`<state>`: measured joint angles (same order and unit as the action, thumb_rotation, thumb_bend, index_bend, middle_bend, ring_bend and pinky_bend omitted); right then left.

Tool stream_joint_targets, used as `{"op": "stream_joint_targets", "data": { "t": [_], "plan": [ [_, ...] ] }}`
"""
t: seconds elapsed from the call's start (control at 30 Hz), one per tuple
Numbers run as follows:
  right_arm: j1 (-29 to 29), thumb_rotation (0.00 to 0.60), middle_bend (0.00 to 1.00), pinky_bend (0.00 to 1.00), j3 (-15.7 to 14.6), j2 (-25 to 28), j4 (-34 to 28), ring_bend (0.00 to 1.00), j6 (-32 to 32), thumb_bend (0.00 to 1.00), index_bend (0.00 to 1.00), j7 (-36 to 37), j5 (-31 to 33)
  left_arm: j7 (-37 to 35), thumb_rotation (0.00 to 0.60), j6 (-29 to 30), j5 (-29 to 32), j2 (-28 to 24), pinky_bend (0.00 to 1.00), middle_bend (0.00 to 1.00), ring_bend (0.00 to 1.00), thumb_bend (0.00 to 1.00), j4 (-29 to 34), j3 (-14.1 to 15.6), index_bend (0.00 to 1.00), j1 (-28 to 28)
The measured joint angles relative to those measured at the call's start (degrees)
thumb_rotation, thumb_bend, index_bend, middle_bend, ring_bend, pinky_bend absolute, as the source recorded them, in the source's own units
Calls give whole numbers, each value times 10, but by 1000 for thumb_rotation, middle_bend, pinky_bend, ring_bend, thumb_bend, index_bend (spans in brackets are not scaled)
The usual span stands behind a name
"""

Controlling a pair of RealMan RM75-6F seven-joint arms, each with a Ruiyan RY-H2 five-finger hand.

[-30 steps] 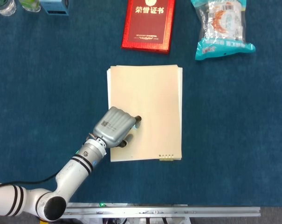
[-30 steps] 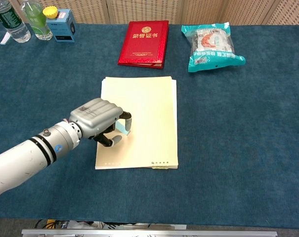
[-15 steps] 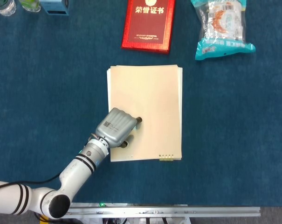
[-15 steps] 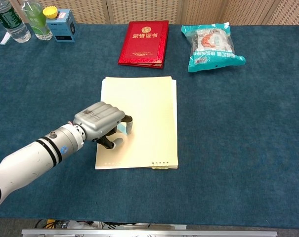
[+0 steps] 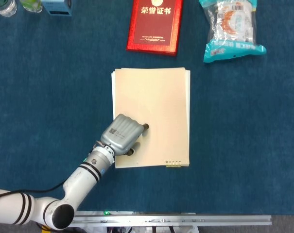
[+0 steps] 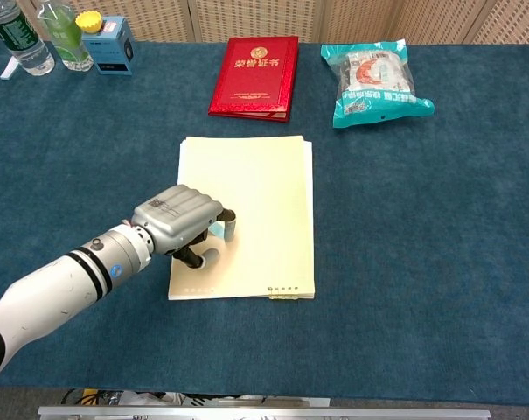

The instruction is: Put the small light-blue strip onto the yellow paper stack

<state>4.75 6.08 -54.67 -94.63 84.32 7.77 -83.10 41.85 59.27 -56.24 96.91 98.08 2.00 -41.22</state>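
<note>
Blue table (image 6: 439, 227), strip (image 6: 219, 229) orientation hidden.

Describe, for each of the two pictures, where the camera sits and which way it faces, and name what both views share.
Head view: high above the table, looking almost straight down on the yellow paper stack; the left hand and arm show.
Chest view: lower, at the table's near edge, looking steeply down and slightly forward; the same left hand and forearm show.
Shared: the stack, the red booklet and the snack bag.

Pale yellow paper stack (image 6: 264, 210); dark blue tablecloth (image 6: 421, 245); red booklet (image 6: 254, 77); silver-grey left hand (image 6: 181, 223).
</note>
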Motion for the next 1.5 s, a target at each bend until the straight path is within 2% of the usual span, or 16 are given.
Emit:
{"op": "stream_joint_targets", "data": {
  "t": [1.03,1.5],
  "plan": [
    [-2,600,262,225,1,1,-1,119,0,88,155,-1,1,-17,600,-4,6,6,1000,1000,1000,403,-19,-16,392,-1],
    [-2,600,262,225,3,1,-4,119,3,88,155,-3,-1,-13,600,-4,8,0,1000,1000,1000,403,-13,-10,393,0]
  ]
}}
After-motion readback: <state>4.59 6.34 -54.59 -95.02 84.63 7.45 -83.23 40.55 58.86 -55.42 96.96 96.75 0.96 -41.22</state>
